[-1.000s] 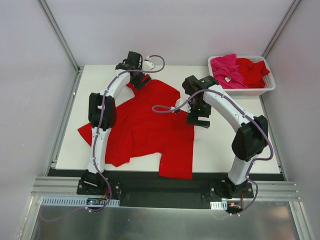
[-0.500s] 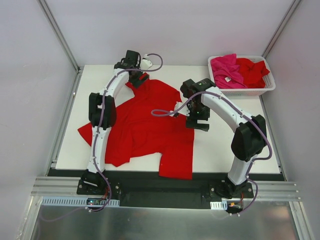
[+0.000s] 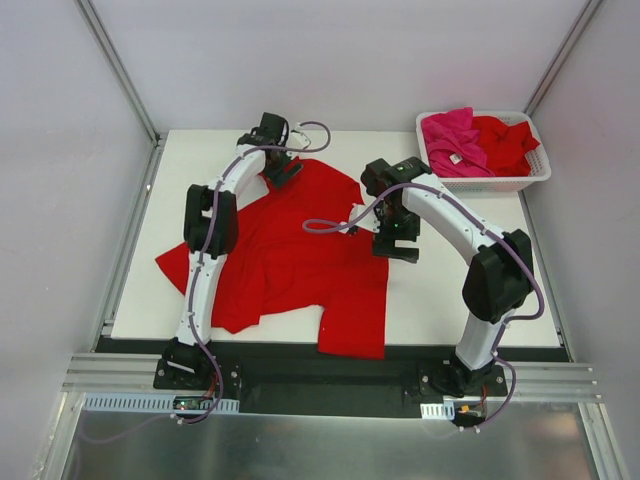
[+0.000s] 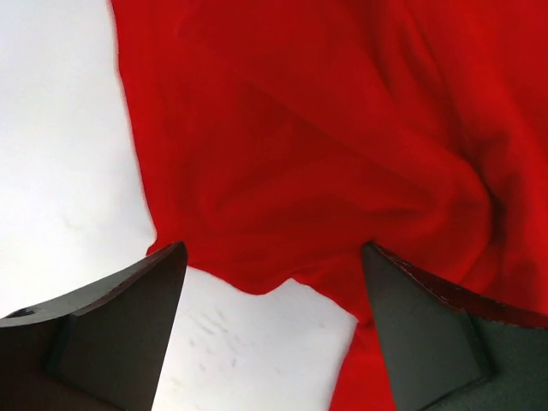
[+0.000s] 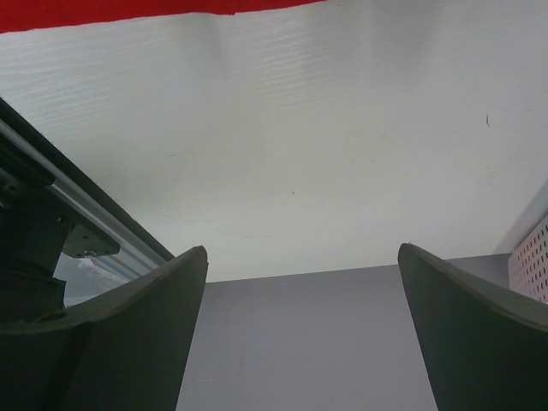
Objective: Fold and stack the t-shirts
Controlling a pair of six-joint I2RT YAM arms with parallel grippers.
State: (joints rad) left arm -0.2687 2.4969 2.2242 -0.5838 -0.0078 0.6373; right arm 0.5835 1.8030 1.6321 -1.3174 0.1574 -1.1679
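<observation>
A bright red t-shirt [image 3: 290, 250] lies spread and rumpled on the white table [image 3: 450, 290]. My left gripper [image 3: 283, 170] hangs open over the shirt's far edge. In the left wrist view the red cloth [image 4: 325, 137] fills the upper frame, and its hem runs between the two tips of the left gripper [image 4: 273, 250], which hold nothing. My right gripper [image 3: 397, 245] stands open beside the shirt's right edge. In the right wrist view the right gripper [image 5: 301, 248] has only bare table and wall between its tips, with a strip of red shirt [image 5: 128, 10] at the top.
A white slotted basket [image 3: 490, 183] at the table's back right holds a magenta-pink t-shirt [image 3: 450, 135] and a red t-shirt [image 3: 505, 140]. The basket's wall [image 5: 533, 265] shows at the right wrist view's edge. Grey enclosure walls ring the table.
My left gripper has moved lower, over the shirt's far edge. My right gripper has stayed almost still. Both stay open.
</observation>
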